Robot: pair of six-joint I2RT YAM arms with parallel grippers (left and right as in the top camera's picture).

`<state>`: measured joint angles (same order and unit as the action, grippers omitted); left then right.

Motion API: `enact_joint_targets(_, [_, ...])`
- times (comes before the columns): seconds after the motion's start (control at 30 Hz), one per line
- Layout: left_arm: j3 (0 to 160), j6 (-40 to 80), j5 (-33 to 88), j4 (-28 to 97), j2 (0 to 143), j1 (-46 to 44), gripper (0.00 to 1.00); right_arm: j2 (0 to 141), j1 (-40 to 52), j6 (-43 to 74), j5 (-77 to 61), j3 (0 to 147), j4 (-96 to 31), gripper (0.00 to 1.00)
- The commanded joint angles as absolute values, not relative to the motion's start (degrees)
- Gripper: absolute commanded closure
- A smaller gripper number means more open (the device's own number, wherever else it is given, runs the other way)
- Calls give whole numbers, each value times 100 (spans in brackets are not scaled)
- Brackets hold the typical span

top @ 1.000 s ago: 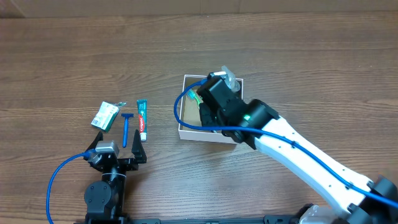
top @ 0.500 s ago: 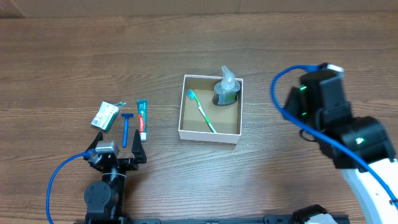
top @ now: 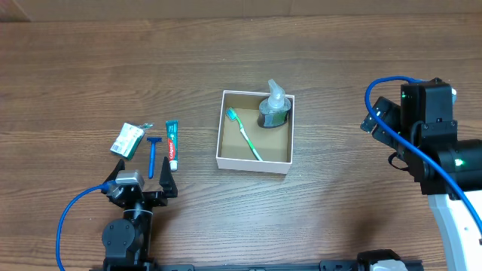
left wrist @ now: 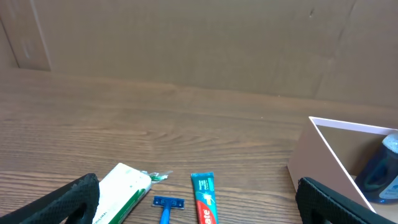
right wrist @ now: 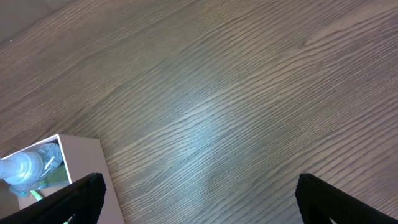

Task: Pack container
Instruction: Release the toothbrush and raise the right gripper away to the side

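The container (top: 252,162), a square shallow box with white walls and a brown inside, sits mid-table. In it lie a green toothbrush (top: 244,134) and a clear pump bottle (top: 274,108). My right gripper (right wrist: 199,202) is open and empty over bare wood to the right of the box, whose corner (right wrist: 81,155) shows at the left of the right wrist view. My left gripper (left wrist: 202,208) is open at the near left. Just beyond it lie a toothpaste tube (left wrist: 204,199), a blue razor (left wrist: 168,205) and a green-and-white packet (left wrist: 121,193).
The toothpaste (top: 172,144), razor (top: 154,154) and packet (top: 128,140) lie side by side left of the box. The right arm (top: 425,135) with its blue cable stands at the far right. A cardboard wall (left wrist: 186,43) runs along the table's back.
The right gripper opened over the container, leaving the toothbrush inside, and the arm swung away to the right. The left arm has not moved.
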<state>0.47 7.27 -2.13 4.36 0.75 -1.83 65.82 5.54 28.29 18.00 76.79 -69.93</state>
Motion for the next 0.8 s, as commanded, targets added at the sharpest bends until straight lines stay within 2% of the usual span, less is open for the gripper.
enact_joint_targets(0.0, [27,639,-150,423,27,-141,0,6539,521,2834,1837,7762,-6976,0])
enact_joint_targets(0.43, [27,666,-117,419,27,-141,0,6539,521,2832,1837,7762,-6976,0])
enact_joint_targets(0.63, [34,3350,2300,268,27,-156,0,6539,521,2832,1837,7762,-6976,0])
enact_joint_targets(0.77, [110,3516,3048,432,30,-156,0,6539,521,2834,1837,7762,-6976,0])
